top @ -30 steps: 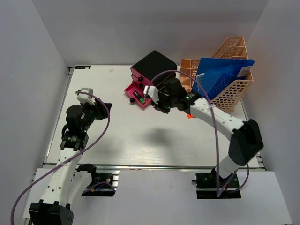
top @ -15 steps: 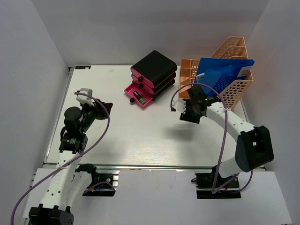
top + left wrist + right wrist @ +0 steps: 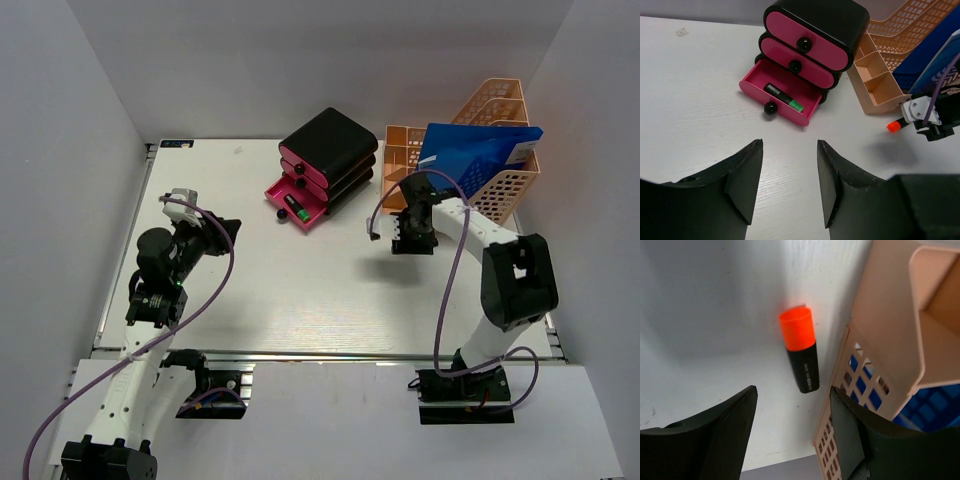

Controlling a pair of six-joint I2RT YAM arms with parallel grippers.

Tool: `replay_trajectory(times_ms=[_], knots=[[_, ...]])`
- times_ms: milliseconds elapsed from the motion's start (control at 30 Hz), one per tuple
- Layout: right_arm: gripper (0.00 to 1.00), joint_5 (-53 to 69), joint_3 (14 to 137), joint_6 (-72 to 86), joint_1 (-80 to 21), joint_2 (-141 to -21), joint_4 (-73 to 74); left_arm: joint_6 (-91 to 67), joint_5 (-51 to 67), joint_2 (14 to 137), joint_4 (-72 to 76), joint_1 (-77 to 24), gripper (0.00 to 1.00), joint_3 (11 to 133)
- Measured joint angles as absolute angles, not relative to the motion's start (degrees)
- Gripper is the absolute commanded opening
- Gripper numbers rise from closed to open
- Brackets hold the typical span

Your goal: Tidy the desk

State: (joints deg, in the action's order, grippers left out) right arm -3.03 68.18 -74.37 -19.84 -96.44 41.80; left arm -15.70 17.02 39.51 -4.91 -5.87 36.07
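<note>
Right gripper (image 3: 408, 240) is swinging off the black-and-pink plastic drawer box (image 3: 328, 148) and spreading its 2 jaws over the orange-capped black marker (image 3: 801, 352), lying on the flat white desk (image 3: 300, 290) just beside the peach mesh rack (image 3: 500, 190): next pickup, likely. Left gripper (image 3: 789, 150) is idling open, empty.

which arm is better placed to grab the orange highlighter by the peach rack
Right: the right gripper, open, hangs directly over the highlighter; the left gripper is far across the desk.
</note>
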Motion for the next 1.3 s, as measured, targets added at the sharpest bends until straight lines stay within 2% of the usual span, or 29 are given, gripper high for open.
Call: replay_trajectory(times_ms=[267, 1033, 1300], knots=[[0.66, -4.29, 72.16, -74.74, -19.86, -103.83, 41.95, -15.7, 17.08, 39.18, -4.8, -5.87, 0.57, 36.07], [0.64, -11.57, 72.79, -78.13, -19.94, -110.1, 39.29, -15.66, 17.15, 39.9, -4.71, -5.87, 0.58, 36.07], [0.54, -14.22, 77.58, -78.0, -20.8, -114.08, 44.07, -15.68, 17.17, 41.5, -4.73, -5.87, 0.58, 36.07]])
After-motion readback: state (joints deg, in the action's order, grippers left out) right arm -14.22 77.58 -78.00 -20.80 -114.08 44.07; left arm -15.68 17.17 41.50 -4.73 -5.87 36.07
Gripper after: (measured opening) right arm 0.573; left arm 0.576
